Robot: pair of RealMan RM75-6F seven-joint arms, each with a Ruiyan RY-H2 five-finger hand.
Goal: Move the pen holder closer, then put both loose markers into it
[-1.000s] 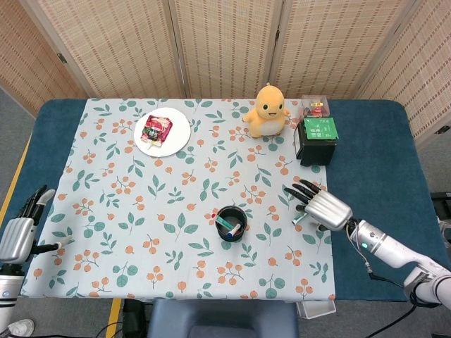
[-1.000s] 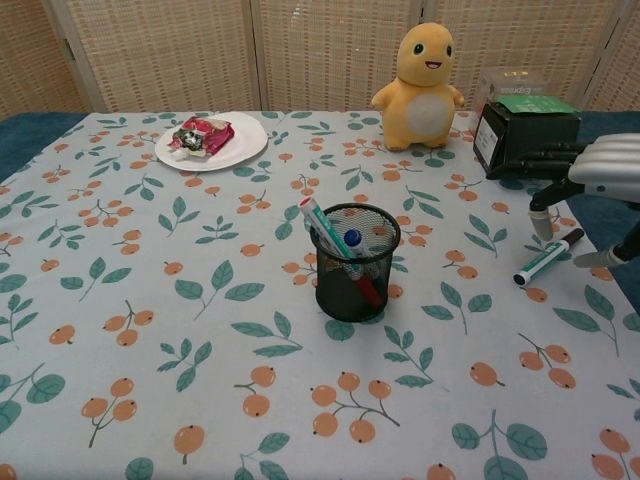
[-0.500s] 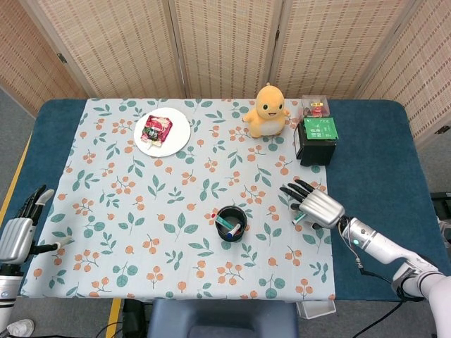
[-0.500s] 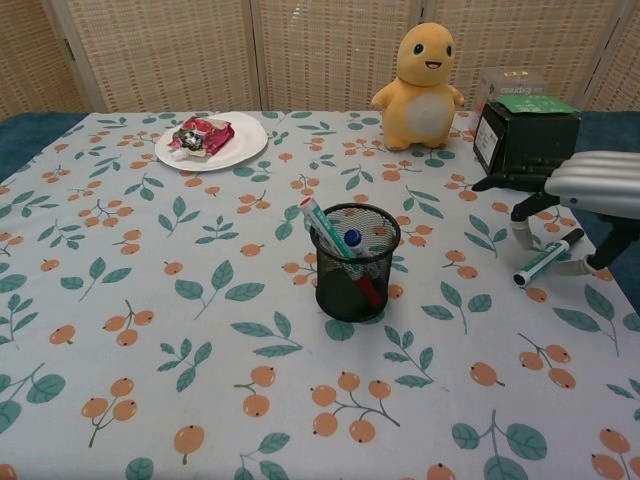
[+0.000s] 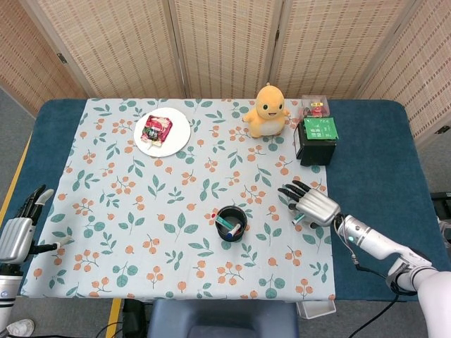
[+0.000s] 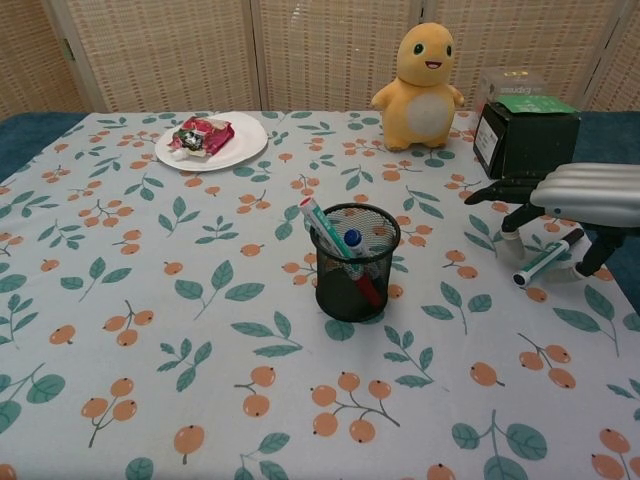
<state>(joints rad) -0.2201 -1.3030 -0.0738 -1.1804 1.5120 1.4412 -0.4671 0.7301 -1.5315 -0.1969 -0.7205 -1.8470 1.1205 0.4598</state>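
Woven screens stand behind a leaf-and-berry-patterned tabletop (image 5: 141, 211), where your right hand (image 6: 585, 190) hovers low over the last loose marker (image 6: 545, 258).

The black mesh pen holder (image 6: 354, 262) sits near the tabletop's front centre with two markers (image 6: 325, 228) already leaning inside. The green-and-white loose marker lies directly beneath your right hand, well right of the holder, its long axis slanting from near-left to far-right. That hand is empty, palm down, fingers spread; compared with a second ago it is lower and slightly further left. Your left hand (image 5: 20, 229) rests open at the far left edge, unchanged, much farther from the marker.
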